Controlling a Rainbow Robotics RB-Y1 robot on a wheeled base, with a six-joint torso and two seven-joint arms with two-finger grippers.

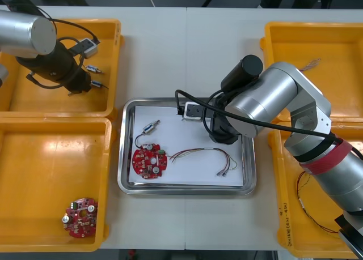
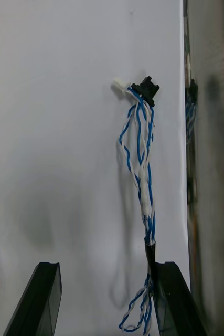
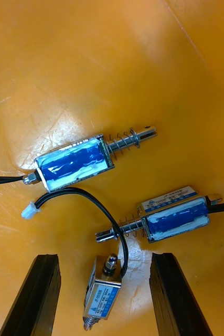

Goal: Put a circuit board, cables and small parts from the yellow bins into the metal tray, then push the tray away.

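The metal tray [image 1: 187, 190], white inside, holds a red circuit board [image 1: 149, 161], a small metal part [image 1: 150, 128] with a black lead, and a red and yellow cable [image 1: 204, 155]. My right gripper [image 1: 222, 134] hangs low over the tray's right half. In its wrist view it [image 2: 106, 302] stands open, and a twisted blue and white cable [image 2: 143, 173] lies on the white lining against the inner side of one finger [image 2: 174, 299]. My left gripper [image 1: 79, 84] is down in the far left yellow bin [image 1: 110, 56]. It [image 3: 104, 296] is open around a small metal part [image 3: 104, 291].
Two more small metal parts [image 3: 75, 163] [image 3: 174, 218] lie just beyond the left fingers. A second circuit board [image 1: 80, 217] sits in the near left bin [image 1: 34, 158]. The right bins [image 1: 317, 33] hold thin cables [image 1: 306, 209]. The tray's wall [image 2: 206, 157] runs close beside the right gripper.
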